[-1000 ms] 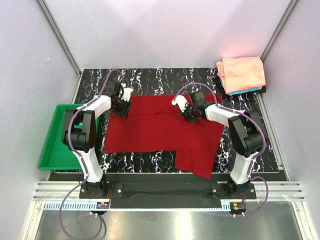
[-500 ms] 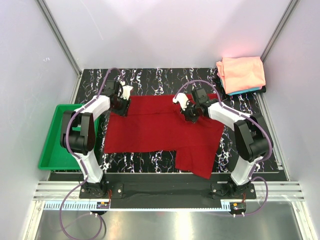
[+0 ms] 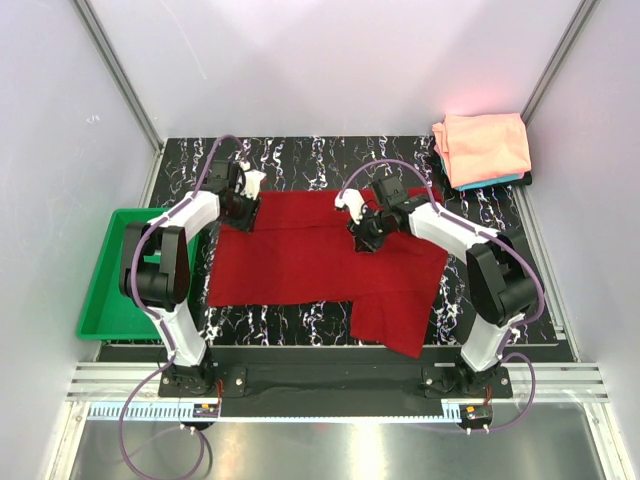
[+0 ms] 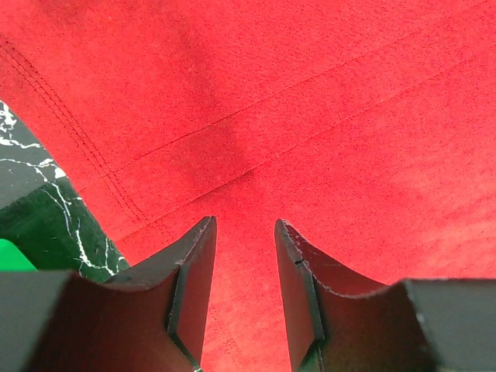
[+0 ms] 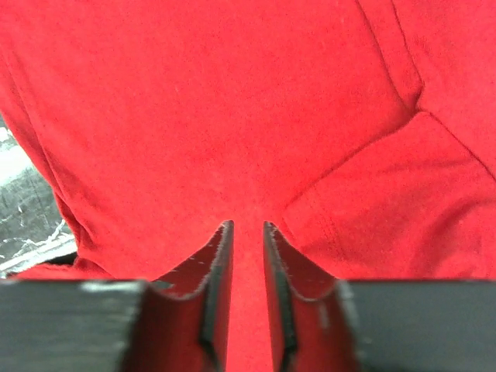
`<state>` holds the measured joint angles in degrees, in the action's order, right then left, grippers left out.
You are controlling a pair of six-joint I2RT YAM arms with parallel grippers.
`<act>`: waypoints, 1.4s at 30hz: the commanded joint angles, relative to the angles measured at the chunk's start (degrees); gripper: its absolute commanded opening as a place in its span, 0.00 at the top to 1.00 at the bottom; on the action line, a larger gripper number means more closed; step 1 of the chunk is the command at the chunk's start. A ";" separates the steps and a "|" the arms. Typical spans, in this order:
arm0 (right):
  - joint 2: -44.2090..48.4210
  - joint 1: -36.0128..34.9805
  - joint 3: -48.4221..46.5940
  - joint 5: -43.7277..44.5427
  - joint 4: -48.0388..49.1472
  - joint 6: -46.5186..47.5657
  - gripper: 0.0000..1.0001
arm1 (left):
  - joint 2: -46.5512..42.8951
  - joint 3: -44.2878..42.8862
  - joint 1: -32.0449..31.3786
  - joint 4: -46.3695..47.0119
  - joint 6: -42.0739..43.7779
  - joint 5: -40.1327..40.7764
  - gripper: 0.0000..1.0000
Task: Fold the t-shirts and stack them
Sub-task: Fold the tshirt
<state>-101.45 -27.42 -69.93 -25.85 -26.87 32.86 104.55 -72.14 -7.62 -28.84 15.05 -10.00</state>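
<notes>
1. The dark red t-shirt (image 3: 320,255) lies spread mid-table, with a flap trailing near right. Square its edges before you fold.
2. The salmon-pink stack (image 3: 482,148) sits in the far right corner, well apart.
3. The left gripper (image 4: 244,225) is released over the shirt's far-left edge. Seat it on the hem.
4. The right gripper (image 5: 248,225) shows only a slit between its jaws, and you cannot tell whether cloth is pinched. Check this before you pull.

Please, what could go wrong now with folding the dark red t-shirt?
The right hand stands mid-cloth on the dark red t-shirt, the left hand near its far left corner; lifting so may skew the fold.
Its near right flap reaches the near edge of the table and might slide off when pulled.
</notes>
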 commanded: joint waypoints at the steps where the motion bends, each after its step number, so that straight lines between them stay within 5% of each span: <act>1: 0.28 -0.70 -2.84 -0.53 0.59 -0.70 0.68 | -3.39 -0.02 -0.29 1.60 0.95 0.95 0.59; 10: 4.07 13.60 -3.02 2.82 2.62 -16.32 0.65 | -1.99 -1.86 -0.29 -0.51 0.77 -1.07 0.59; 17: 3.19 22.58 1.11 3.70 6.39 -19.32 0.64 | 0.38 -3.00 -0.29 -2.10 -0.55 -4.86 0.59; 28: -7.62 26.54 -7.67 4.66 6.66 -18.63 0.64 | 12.95 -17.41 0.67 -2.71 5.69 4.81 0.59; 34: -6.75 29.26 -11.28 3.44 -3.97 -13.53 0.65 | 10.94 -15.85 0.76 -2.80 5.96 5.17 0.59; 42: 0.11 30.32 -3.81 -2.80 -12.92 -9.22 0.67 | 10.93 -14.52 0.59 -2.71 3.76 3.32 0.59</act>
<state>-104.62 3.36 -74.50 -24.18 -33.52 21.10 117.91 -86.61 -7.07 -32.47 19.57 -5.85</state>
